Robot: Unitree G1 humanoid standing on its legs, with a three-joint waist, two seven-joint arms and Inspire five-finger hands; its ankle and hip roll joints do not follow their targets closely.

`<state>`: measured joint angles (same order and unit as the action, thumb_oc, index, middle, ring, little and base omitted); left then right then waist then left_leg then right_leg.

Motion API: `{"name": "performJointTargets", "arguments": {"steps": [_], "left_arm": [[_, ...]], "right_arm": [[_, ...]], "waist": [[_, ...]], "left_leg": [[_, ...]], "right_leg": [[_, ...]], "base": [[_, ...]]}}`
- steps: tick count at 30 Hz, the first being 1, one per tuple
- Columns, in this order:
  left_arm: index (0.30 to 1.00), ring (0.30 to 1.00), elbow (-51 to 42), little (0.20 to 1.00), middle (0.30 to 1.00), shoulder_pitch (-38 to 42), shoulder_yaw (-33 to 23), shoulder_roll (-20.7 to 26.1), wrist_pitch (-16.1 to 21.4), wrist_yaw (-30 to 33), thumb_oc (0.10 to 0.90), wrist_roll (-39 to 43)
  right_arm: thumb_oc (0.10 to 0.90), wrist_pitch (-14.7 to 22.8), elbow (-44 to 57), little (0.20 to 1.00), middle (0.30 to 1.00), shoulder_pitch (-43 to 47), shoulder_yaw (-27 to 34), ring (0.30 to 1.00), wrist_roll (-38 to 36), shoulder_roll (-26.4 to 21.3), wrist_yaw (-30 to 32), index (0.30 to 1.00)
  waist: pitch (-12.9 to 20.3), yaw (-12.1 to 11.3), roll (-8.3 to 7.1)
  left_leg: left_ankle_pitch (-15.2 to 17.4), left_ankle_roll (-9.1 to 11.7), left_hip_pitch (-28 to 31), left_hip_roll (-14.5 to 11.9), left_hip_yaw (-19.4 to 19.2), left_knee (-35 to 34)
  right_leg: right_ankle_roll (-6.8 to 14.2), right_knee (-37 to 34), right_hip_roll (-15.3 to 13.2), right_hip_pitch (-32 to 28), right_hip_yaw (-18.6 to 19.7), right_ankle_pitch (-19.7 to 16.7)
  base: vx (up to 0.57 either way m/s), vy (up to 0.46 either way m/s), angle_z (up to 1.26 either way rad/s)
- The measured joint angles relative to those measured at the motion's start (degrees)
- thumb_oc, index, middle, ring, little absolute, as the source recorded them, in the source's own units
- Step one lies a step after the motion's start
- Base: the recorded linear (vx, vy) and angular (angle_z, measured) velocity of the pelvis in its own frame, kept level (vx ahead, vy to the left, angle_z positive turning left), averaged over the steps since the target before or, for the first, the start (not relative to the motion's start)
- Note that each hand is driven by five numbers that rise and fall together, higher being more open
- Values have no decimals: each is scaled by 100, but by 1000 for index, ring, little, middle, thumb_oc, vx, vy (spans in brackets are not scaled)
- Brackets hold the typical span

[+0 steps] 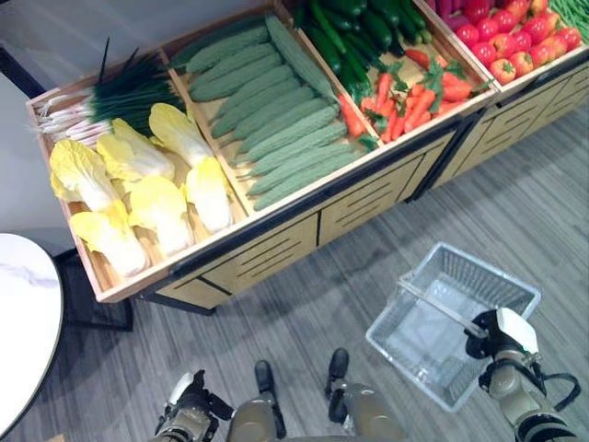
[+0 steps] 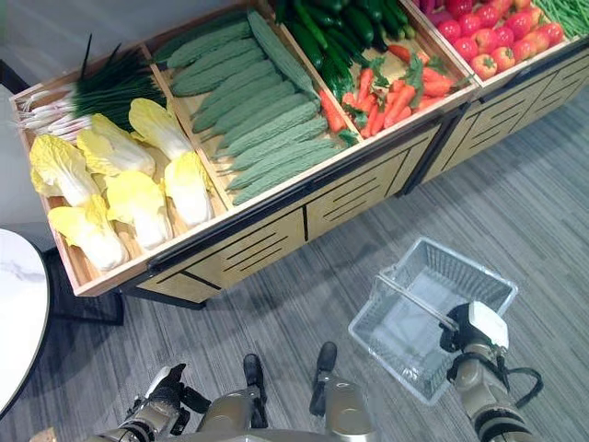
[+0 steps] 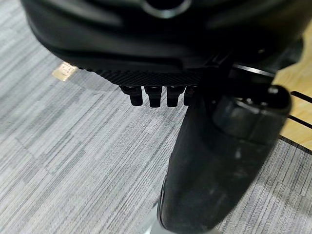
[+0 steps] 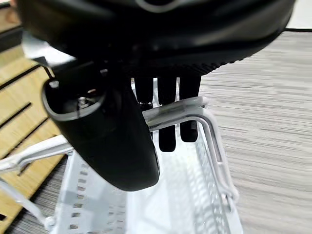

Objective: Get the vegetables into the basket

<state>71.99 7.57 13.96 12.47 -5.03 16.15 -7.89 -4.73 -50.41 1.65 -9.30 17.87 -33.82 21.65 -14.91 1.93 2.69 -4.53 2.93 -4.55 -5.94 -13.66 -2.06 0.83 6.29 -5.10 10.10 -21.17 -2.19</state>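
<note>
A white mesh basket hangs low over the grey floor at the lower right, with nothing inside it. My right hand is shut on its white handle; in the right wrist view the fingers curl over the bar. The vegetables lie in a wooden display stand: pale yellow cabbages, ridged light green gourds, carrots, dark cucumbers and green onions. My left hand hangs low at the lower left, open and holding nothing, far from the stand.
Round red produce, some of it apples, lies in the neighbouring bin at the far right. A round white table stands at the left edge. Grey striped floor lies between me and the stand's slatted front.
</note>
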Motion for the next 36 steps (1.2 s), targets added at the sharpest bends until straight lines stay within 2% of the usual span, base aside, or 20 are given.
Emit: {"name": "performJointTargets", "arguments": {"steps": [5,7,8,9,11,13,14,16,17,18,19,21,22,25,28,29,30,34,35,36], "left_arm": [[1000,1000,104,1000,1000,-20,-15,57,32,12,900,10],[1000,1000,124,1000,1000,-22,-3,126,51,11,900,21],[1000,1000,124,1000,1000,-8,19,205,64,12,900,39],[1000,1000,155,1000,1000,29,48,307,71,13,900,65],[1000,1000,264,1000,1000,109,124,532,72,21,900,120],[1000,1000,410,1000,1000,168,123,676,74,61,900,117],[1000,1000,447,1000,1000,208,124,724,48,138,900,114],[1000,1000,457,1000,1000,199,46,719,76,181,900,120],[1000,1000,425,1000,1000,151,-152,678,119,205,900,133],[1000,1000,386,1000,1000,-23,-296,542,130,236,900,184],[1000,1000,391,1000,1000,-145,-385,465,137,236,900,245],[1000,1000,421,1000,1000,-304,-638,280,154,236,900,348],[1000,1000,429,1000,1000,-331,-724,236,156,236,900,399],[1000,1000,499,1000,1000,-415,-1578,-83,181,433,900,1156],[1000,1000,549,1000,1000,-413,-2268,-203,263,807,900,1841],[1000,1000,616,1000,1000,-366,-2814,-193,305,974,900,2263],[1000,1000,596,1000,1000,-241,-3369,-106,393,1646,900,2850],[1000,1000,582,1000,1000,-167,-3810,382,679,2370,900,3435],[1000,1000,577,1000,1000,-132,-3857,785,795,2670,900,3597],[1000,1000,536,1000,1000,-123,-3833,953,847,2786,900,3630]], "right_arm": [[400,30,-1048,300,300,144,-11,300,-88,282,-39,300],[400,42,-1345,300,300,288,-28,300,-86,305,-44,300],[400,39,-1416,300,300,327,-28,300,-91,329,-43,300],[400,42,-1478,300,300,340,-19,300,-100,372,-40,300],[400,43,-1650,300,300,380,-15,300,-101,500,-30,300],[400,97,-1898,300,300,462,-15,300,-110,609,5,300],[400,113,-1949,300,300,462,-17,300,-214,666,9,300],[400,169,-2149,300,300,413,-2,300,-275,804,46,300],[400,175,-2283,300,300,336,14,300,-307,938,46,300],[400,199,-2296,300,300,332,36,300,-308,980,44,300],[400,232,-2291,300,300,338,56,300,-309,983,43,300],[400,246,-2278,300,300,343,254,300,-311,962,44,300],[400,245,-2299,300,300,343,302,300,-315,952,44,300],[400,181,-2364,300,300,221,567,300,-429,880,80,300],[400,142,-2474,300,300,222,623,300,-522,872,102,300],[400,139,-2516,300,300,213,622,300,-533,884,119,300],[400,125,-2622,300,300,179,611,300,-533,924,217,300],[400,155,-2650,300,300,112,530,300,-530,947,244,300],[400,171,-2678,300,300,42,380,300,-528,953,253,300],[400,174,-2676,300,300,-22,361,300,-528,960,259,300]], "waist": [[21,-63,-63],[14,-81,-99],[12,-68,-150],[2,-39,-208],[50,-44,-364],[120,-43,-481],[141,-33,-523],[154,-6,-534],[189,-51,-566],[282,-112,-374],[354,-120,-259],[433,-107,-127],[443,-109,-111],[496,-126,-52],[516,-129,-32],[544,-117,-34],[624,-126,-2],[711,-158,-64],[827,-189,-126],[896,-200,-152]], "left_leg": [[157,-379,188,426,-7,-76],[127,-493,325,531,11,-187],[103,-508,373,573,97,-191],[83,-537,410,585,216,-200],[66,-528,397,584,312,-230],[43,-495,356,584,408,-266],[34,-484,346,575,539,-286],[39,-340,362,556,855,-287],[77,-142,439,505,984,-293],[114,-78,453,251,923,-293],[122,-29,448,106,910,-291],[99,11,421,-96,819,-230],[84,34,416,-131,809,-195],[39,105,395,-312,804,-21],[53,131,376,-318,805,5],[59,212,378,-331,805,2],[144,332,386,-355,804,-12],[196,421,465,-315,701,-144],[199,407,542,-264,631,-200],[209,383,551,-250,629,-220]], "right_leg": [[207,797,-496,206,348,118],[229,1465,-653,476,685,118],[278,1873,-661,669,1002,106],[494,2095,-662,825,1384,210],[694,1646,-586,845,1825,338],[803,871,-602,793,1994,259],[872,172,-668,677,2095,-9],[818,-489,-625,336,2391,-366],[765,-763,-581,63,2264,-700],[640,-1038,-334,-96,2144,-772],[567,-1133,-188,-133,2100,-786],[417,-1129,15,-154,2052,-734],[382,-1129,51,-175,2039,-716],[163,-1153,223,-319,1881,-569],[156,-1138,238,-337,1847,-565],[156,-1134,244,-337,1832,-565],[174,-1136,262,-342,1806,-578],[244,-1133,190,-324,1813,-624],[250,-1157,134,-345,1836,-628],[259,-1158,119,-341,1832,-633]], "base": [[35,181,10],[5,61,13],[12,7,30],[21,-40,42],[30,-79,36],[60,-109,33],[92,-197,47],[108,-272,87],[121,-325,75],[85,-241,26],[76,-224,-8],[52,-148,0],[43,-123,8],[44,-121,19],[32,-57,6],[28,-68,6],[34,-59,8],[15,-7,-5],[18,24,-13],[4,28,-8]]}}
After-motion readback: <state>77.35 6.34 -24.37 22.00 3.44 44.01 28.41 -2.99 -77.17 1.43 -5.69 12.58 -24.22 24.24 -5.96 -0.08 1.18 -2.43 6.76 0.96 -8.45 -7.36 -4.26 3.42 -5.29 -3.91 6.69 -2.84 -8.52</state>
